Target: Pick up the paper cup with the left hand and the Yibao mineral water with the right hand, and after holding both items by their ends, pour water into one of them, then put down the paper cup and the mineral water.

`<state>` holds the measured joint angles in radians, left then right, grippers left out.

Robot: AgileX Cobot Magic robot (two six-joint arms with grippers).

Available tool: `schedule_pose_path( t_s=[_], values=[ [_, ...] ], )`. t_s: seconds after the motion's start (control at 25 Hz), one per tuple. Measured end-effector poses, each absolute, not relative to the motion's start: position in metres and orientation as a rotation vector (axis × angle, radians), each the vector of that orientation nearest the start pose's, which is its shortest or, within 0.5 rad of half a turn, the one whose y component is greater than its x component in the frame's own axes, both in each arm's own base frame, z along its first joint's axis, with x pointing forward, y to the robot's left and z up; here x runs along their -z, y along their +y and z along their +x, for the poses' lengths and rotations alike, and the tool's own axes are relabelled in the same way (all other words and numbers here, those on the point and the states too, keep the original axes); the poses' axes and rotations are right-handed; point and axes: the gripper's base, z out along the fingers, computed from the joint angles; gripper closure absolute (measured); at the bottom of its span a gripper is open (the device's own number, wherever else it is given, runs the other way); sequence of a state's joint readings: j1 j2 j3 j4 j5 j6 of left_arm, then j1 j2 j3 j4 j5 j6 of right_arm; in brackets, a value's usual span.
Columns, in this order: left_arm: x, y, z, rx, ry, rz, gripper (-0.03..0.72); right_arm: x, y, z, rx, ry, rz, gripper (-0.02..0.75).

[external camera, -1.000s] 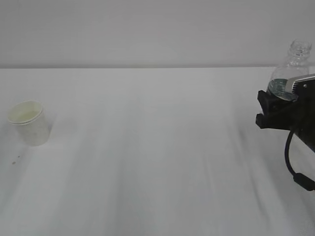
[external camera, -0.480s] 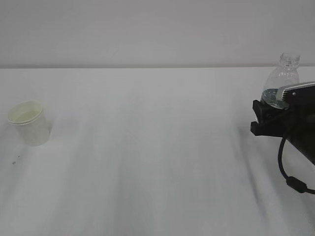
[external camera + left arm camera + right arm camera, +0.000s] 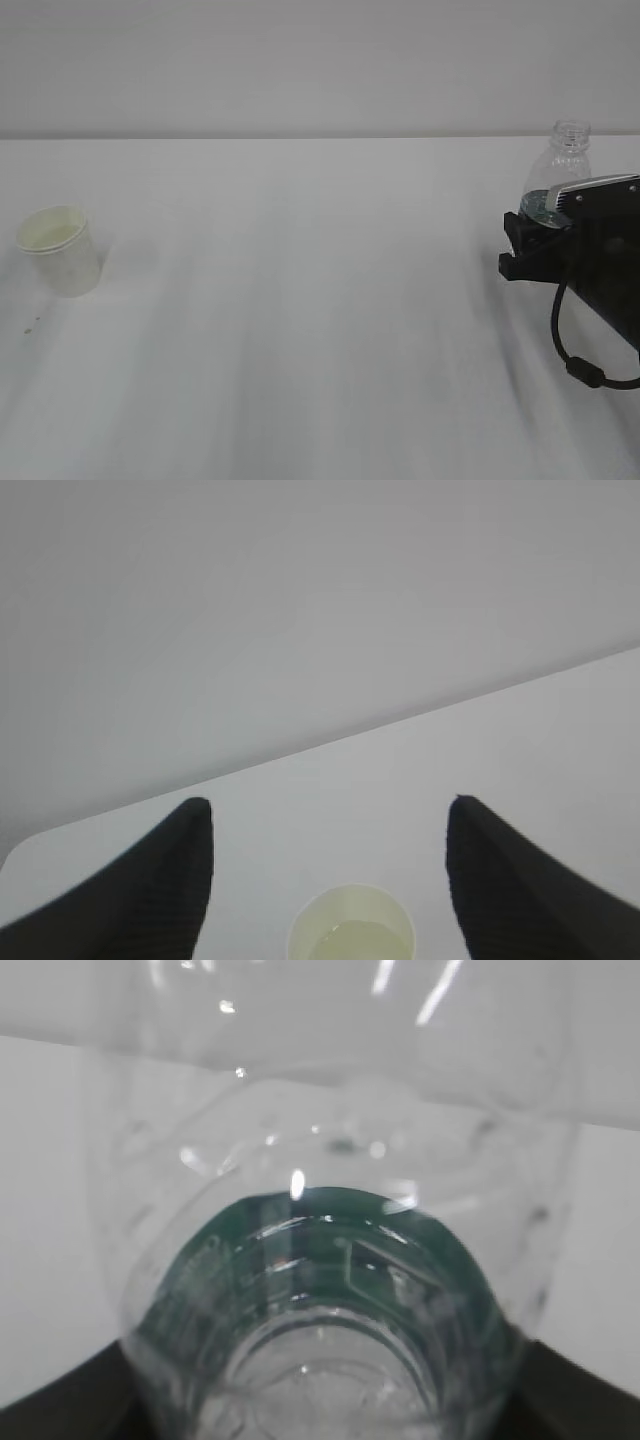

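Right pincer (image 3: 528,238) clamped on Yibao mineral water (image 3: 566,158), now upright and lower than a second ago, nearing desk (image 3: 300,300). Left pincer (image 3: 330,880) open above paper cup (image 3: 60,248), already down.

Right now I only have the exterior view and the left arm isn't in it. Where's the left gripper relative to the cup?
Observer: The left wrist view shows the left gripper open. The paper cup sits beyond and below its fingers and touches neither.
Operator: Anything in the cup?
Observer: Yes, a shallow pale liquid shows at its bottom.
Operator: Where on the bottle is the right grip?
Observer: In the right wrist view the Yibao mineral water fills the frame. Its green label band is close to the camera, and the dark fingers of the right gripper show at both lower corners, so the grip is low on the body, near the label.
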<state>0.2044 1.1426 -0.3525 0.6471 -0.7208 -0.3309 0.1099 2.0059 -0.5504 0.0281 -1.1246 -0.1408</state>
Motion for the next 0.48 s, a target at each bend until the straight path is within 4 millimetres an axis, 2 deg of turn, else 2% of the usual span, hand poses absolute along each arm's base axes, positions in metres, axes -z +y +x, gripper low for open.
schedule_pose_path(
  t_s=[0.48],
  values=[
    [-0.243, 0.006, 0.21, 0.043, 1.631, 0.295, 0.169, -0.088, 0.034, 0.329, 0.034, 1.803, -0.202, 0.265]
  ],
)
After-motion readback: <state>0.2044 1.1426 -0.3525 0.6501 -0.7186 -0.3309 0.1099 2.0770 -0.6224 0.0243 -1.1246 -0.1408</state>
